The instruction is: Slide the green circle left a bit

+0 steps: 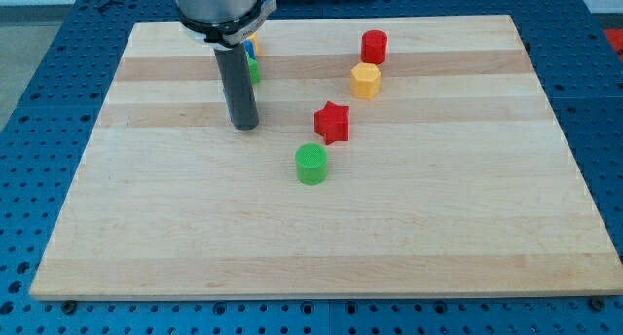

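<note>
The green circle is a short green cylinder near the middle of the wooden board. My tip rests on the board to the upper left of it, with a clear gap between them. A red star sits just up and right of the green circle, close to it but apart. The rod rises from my tip to the arm's flange at the view's top.
A yellow hexagon block and a red cylinder stand up and right of the star. Behind the rod, slivers of green, blue and yellow blocks show, mostly hidden. Blue perforated table surrounds the board.
</note>
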You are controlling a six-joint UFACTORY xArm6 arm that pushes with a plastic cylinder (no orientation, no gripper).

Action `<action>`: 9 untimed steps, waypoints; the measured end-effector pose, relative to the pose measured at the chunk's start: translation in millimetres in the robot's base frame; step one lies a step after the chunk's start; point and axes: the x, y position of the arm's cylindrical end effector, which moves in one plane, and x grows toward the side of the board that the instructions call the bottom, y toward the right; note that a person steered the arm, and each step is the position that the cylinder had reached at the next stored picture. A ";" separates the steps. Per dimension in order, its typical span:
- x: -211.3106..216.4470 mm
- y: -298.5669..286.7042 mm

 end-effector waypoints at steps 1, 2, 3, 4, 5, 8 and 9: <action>-5.5 0.0; -3.7 0.0; 45.4 -3.8; 84.2 -4.7; 136.2 16.0; 200.5 127.8; 156.2 135.2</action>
